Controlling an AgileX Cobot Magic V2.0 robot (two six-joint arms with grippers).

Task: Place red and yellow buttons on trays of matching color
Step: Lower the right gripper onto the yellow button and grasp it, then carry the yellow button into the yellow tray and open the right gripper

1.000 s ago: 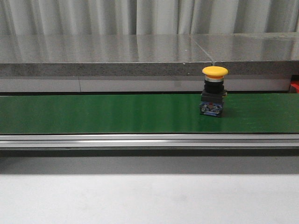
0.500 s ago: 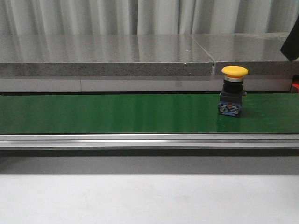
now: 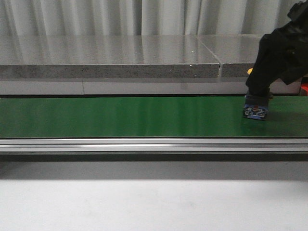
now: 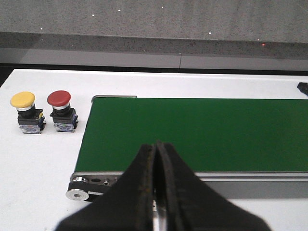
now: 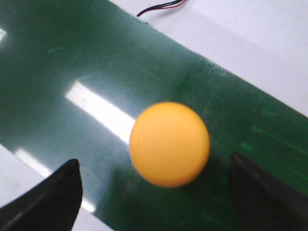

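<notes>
A yellow button stands on the green belt [image 3: 120, 115] at the right. The front view shows its blue-black base [image 3: 255, 109], with the cap mostly hidden behind my right gripper [image 3: 258, 92]. In the right wrist view the yellow cap [image 5: 169, 143] sits between the open fingers of my right gripper [image 5: 154, 202], touching neither. My left gripper [image 4: 156, 149] is shut on nothing, above the belt's near end [image 4: 202, 134]. Beyond it, a second yellow button [image 4: 24, 111] and a red button [image 4: 61, 110] stand side by side on the white table. The trays are out of view.
A grey stone ledge [image 3: 110, 60] runs behind the belt, and an aluminium rail [image 3: 144, 145] runs along its front. The belt roller [image 4: 78, 187] is at the end near my left gripper. A red sliver [image 3: 303, 89] shows at the right edge; I cannot tell what it is.
The yellow button has travelled right along the belt. My right arm has come down into the front view over it and now covers its cap.
</notes>
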